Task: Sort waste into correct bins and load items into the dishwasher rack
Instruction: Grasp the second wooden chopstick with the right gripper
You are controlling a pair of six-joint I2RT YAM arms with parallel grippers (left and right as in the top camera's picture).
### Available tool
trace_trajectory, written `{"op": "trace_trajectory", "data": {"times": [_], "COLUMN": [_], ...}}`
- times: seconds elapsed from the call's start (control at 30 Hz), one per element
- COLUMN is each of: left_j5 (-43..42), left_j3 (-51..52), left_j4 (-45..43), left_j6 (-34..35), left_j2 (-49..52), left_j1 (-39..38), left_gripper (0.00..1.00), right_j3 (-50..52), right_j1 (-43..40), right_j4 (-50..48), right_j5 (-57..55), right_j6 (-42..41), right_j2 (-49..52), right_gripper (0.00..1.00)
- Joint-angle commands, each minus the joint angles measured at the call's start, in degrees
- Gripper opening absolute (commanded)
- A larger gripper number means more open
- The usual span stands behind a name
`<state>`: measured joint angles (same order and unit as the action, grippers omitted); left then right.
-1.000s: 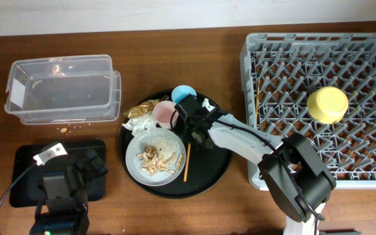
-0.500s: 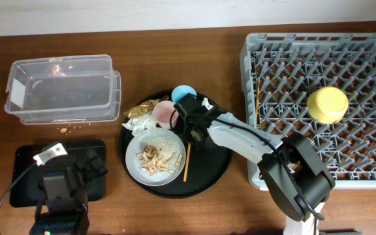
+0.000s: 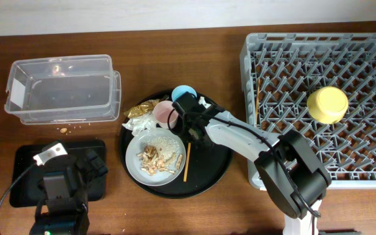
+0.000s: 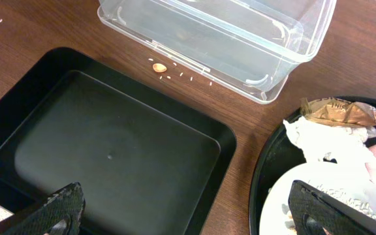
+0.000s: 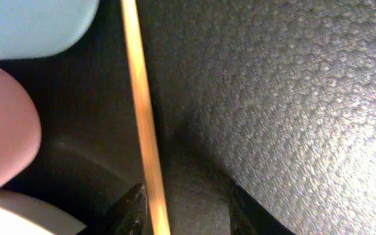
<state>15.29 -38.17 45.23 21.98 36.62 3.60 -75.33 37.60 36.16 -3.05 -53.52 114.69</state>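
Brown wooden tabletop (image 3: 142, 215) under a pale wall (image 3: 109, 13). The rack (image 3: 286, 46) at the right edge holds the bowl (image 3: 327, 104). On the middle round tray (image 3: 207, 166), the right gripper (image 5: 185, 209) straddles a chopstick (image 5: 142, 111), jaws apart. The left gripper (image 4: 188, 215) hangs spread wide over the front-left black tray (image 4: 109, 150).

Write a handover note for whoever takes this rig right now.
Left end effector: open, empty, above flat black tray.
Right end effector: open, straddling chopstick on round tray.
Done: yellow bowl and second chopstick in rack.
Left: that chopstick, pink cup, blue cup, plate to rack; tissue, foil wrapper, rice, scraps to clear box or black tray.
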Motion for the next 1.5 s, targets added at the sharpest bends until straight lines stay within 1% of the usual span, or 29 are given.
{"op": "trace_trajectory", "data": {"times": [0.0,0.2,0.3,0.5,0.7,0.83,0.87,0.93,1.03,1.1,1.23,1.4,1.47], "left_j5": [0.59,0.59,0.59,0.61,0.59,0.59,0.59,0.59,0.59,0.59,0.59,0.61,0.61], "left_j3": [-0.76,-0.76,-0.76,-0.76,-0.76,-0.76,-0.76,-0.76,-0.76,-0.76,-0.76,-0.76,-0.76], "left_j4": [-0.09,-0.09,-0.11,-0.11,-0.09,-0.11,-0.09,-0.09,-0.09,-0.09,-0.11,-0.09,-0.09], "left_j6": [0.31,0.31,0.31,0.31,0.31,0.31,0.31,0.31,0.31,0.31,0.31,0.31,0.31], "left_j2": [-0.33,-0.33,-0.33,-0.33,-0.33,-0.33,-0.33,-0.33,-0.33,-0.33,-0.33,-0.33,-0.33], "left_j1": [-0.22,-0.22,-0.22,-0.22,-0.22,-0.22,-0.22,-0.22,-0.22,-0.22,-0.22,-0.22,-0.22], "left_gripper": [0.99,0.99,0.99,0.99,0.99,0.99,0.99,0.99,0.99,0.99,0.99,0.99,0.99], "right_j3": [-0.85,-0.87,-0.87,-2.56,-2.64,-2.64,-2.64,-2.62,-2.64,-2.64,-2.71,-4.37,-5.77], "right_j1": [0.37,0.44,0.55,2.54,2.10,1.46,1.46,1.49,1.49,1.49,1.07,-1.22,-4.31], "right_j4": [0.04,0.11,0.66,2.75,5.62,7.26,7.39,7.45,8.00,8.09,8.81,12.59,15.12], "right_j5": [-1.55,-1.75,-2.71,-6.73,-8.15,-8.17,-8.17,-8.13,-8.00,-7.93,-7.82,-8.61,-8.59], "right_j6": [0.55,0.55,0.57,0.55,0.52,0.85,1.60,2.29,2.27,2.27,2.58,6.86,10.03], "right_j2": [1.97,1.95,1.95,1.95,1.95,1.95,1.95,1.95,1.95,1.68,-0.37,-4.59,-8.20], "right_gripper": [0.42,0.41,0.36,0.36,0.37,0.33,0.28,0.23,0.13,0.09,0.04,0.04,0.04]}}
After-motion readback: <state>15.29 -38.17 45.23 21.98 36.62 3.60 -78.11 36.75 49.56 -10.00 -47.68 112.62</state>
